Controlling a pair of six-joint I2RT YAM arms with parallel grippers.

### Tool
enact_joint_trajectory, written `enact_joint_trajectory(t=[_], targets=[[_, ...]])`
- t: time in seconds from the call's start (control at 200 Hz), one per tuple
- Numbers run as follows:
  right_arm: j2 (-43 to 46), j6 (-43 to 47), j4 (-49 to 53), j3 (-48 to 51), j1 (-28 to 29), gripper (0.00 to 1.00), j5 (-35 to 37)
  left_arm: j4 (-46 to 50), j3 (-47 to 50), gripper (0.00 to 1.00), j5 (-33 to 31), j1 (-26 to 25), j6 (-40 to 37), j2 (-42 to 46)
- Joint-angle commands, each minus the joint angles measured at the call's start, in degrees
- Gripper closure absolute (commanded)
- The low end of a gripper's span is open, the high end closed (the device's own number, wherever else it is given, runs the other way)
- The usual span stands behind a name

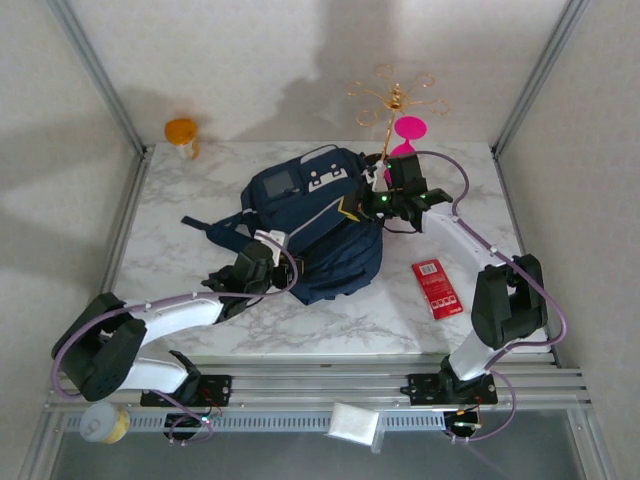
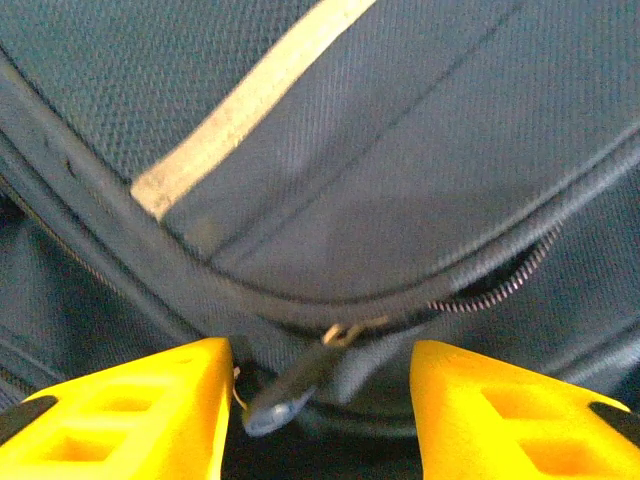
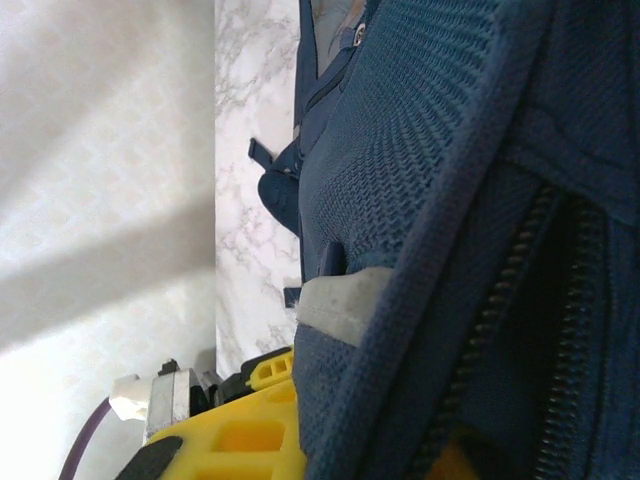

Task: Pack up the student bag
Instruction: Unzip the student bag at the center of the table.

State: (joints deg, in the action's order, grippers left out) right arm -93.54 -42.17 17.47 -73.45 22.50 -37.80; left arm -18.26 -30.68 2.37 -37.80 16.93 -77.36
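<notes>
In the middle of the counter (image 1: 190, 200) your student bag (image 1: 320, 240) lies partly unzipped, your right claw (image 1: 385, 197) pinched tight on its fabric edge, your left claw (image 2: 320, 370) spread either side of the zipper pull (image 2: 285, 392) without gripping, and the red packet (image 1: 435, 288) not yet packed.

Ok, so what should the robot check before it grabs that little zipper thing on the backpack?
1. Zipper pull sits between the left gripper's fingers: ok.
2. Left gripper open wide enough to close on the pull: ok.
3. Right gripper pinching the student bag at its far edge to steady it: ok.
4. Opening wide enough to pack through: not ok, only a small gap shows at the zipper teeth.
5. Red packet lying on the table apart from the bag: ok.
6. Pull free of the left finger beside it: cannot tell.
</notes>
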Motion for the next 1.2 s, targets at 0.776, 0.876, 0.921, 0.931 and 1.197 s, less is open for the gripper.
enact_joint_trajectory(t=[0.776, 0.876, 0.921, 0.931, 1.197], targets=[[-0.34, 2.01, -3.79, -2.47, -3.89, 1.0, -0.64, -0.78, 0.41, 1.0, -11.52, 3.74, 2.64, -3.45], [0.08, 2.24, -3.07, -1.91, -4.71, 1.0, 0.51, 1.42, 0.3, 1.0, -11.94, 4.39, 3.54, -2.95], [0.6, 1.94, -3.91, -1.16, -5.12, 1.0, 0.48, 1.0, 1.27, 1.0, -11.28, 4.4, 3.62, -1.84], [0.67, 1.92, -4.11, -0.93, -5.17, 1.0, 0.46, 0.9, 1.48, 1.0, -11.17, 4.36, 3.7, -1.54], [4.28, 6.84, 2.68, 2.79, -4.57, 0.5, 4.12, -0.15, -1.05, 1.0, -7.66, -0.97, 9.7, -1.11]])
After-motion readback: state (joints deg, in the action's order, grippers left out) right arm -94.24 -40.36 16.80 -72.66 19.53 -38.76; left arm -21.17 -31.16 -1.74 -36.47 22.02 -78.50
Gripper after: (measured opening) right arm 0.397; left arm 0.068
